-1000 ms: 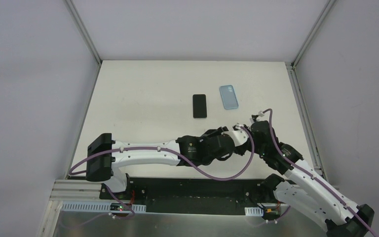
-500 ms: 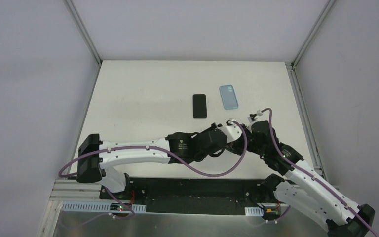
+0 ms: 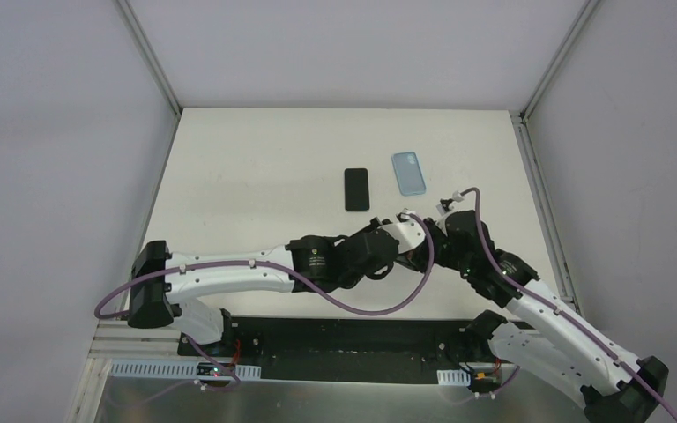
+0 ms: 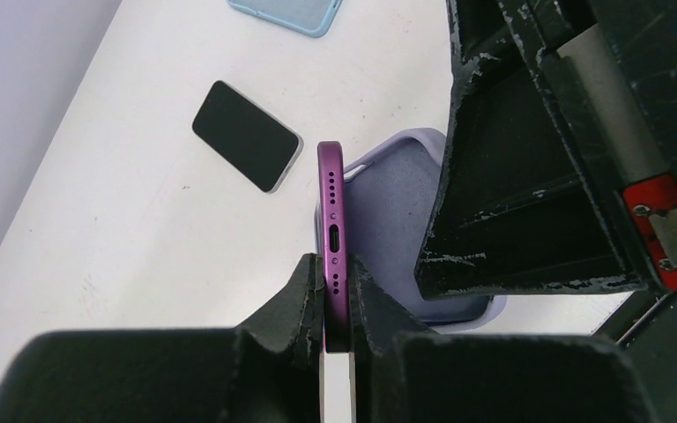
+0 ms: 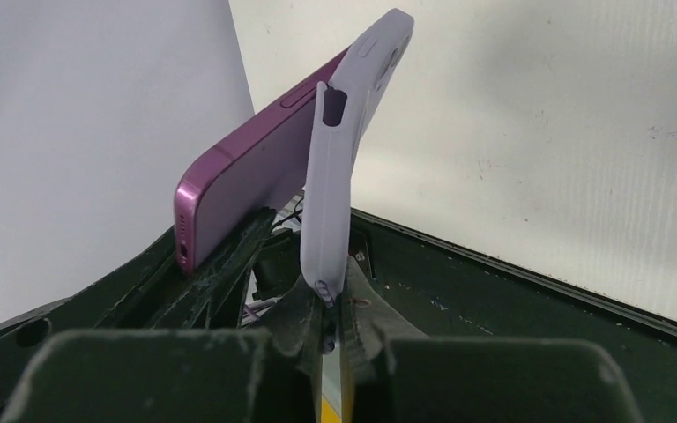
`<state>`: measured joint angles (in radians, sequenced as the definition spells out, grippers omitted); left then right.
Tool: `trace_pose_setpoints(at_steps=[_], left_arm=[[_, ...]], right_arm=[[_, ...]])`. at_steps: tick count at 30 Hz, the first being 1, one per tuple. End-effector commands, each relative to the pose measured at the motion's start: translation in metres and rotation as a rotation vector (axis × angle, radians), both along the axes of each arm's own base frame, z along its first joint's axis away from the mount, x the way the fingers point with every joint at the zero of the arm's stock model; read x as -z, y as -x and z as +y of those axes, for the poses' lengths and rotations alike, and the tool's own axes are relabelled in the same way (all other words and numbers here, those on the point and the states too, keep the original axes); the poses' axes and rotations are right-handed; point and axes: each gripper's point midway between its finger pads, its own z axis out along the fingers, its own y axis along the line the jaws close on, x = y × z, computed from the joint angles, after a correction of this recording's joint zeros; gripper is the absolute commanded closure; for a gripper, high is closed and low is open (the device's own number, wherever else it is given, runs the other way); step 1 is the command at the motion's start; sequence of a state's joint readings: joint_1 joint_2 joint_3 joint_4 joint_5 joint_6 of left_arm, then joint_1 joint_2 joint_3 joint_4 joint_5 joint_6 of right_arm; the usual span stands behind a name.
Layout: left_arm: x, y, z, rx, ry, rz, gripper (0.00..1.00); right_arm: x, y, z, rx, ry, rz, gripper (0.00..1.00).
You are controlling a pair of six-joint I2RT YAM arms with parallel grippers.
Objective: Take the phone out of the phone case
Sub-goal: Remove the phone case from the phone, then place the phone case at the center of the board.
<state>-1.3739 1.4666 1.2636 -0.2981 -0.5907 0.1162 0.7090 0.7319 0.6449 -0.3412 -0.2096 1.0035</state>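
Observation:
In the left wrist view the purple phone (image 4: 331,211) stands on edge, its charging port facing the camera. My left gripper (image 4: 335,264) is shut on its bottom end. The lavender phone case (image 4: 397,211) lies behind it, open side showing, partly covered by the right gripper's black fingers (image 4: 529,176). In the right wrist view my right gripper (image 5: 328,295) is shut on the case's (image 5: 331,176) lower rim. The phone (image 5: 247,176) leans away from it to the left, its bottom end out of the case and its top end still against it. From above, both grippers (image 3: 410,231) (image 3: 436,242) meet mid-table.
A black phone (image 3: 356,189) lies face up on the white table, with a light blue case (image 3: 408,172) to its right; both are beyond the grippers. The left wrist view shows them too: the black phone (image 4: 247,135) and the blue case (image 4: 286,11). Grey walls enclose the table.
The left gripper has closed on the phone's bottom end. The left arm's shoulder swung left and both wrists shifted slightly up-left together.

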Motion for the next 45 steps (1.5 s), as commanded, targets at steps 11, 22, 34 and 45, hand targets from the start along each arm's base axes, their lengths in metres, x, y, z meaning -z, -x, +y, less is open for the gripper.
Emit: trace_pose_setpoints(at_steps=[11, 22, 34, 45], left_arm=[[-0.082, 0.036, -0.005, 0.119, 0.245, -0.012, 1.00], [-0.092, 0.029, 0.025, 0.052, 0.263, -0.066, 1.00], [-0.045, 0.020, 0.090, -0.021, 0.197, -0.159, 1.00], [-0.020, 0.022, 0.111, -0.016, 0.197, -0.168, 1.00]], right_arm=[[0.005, -0.021, -0.002, 0.043, 0.064, -0.040, 1.00], [0.022, -0.031, -0.037, 0.119, 0.214, -0.107, 1.00], [0.001, -0.071, -0.114, 0.415, 0.256, -0.179, 1.00], [-0.032, -0.126, -0.148, 0.710, 0.098, -0.295, 1.00]])
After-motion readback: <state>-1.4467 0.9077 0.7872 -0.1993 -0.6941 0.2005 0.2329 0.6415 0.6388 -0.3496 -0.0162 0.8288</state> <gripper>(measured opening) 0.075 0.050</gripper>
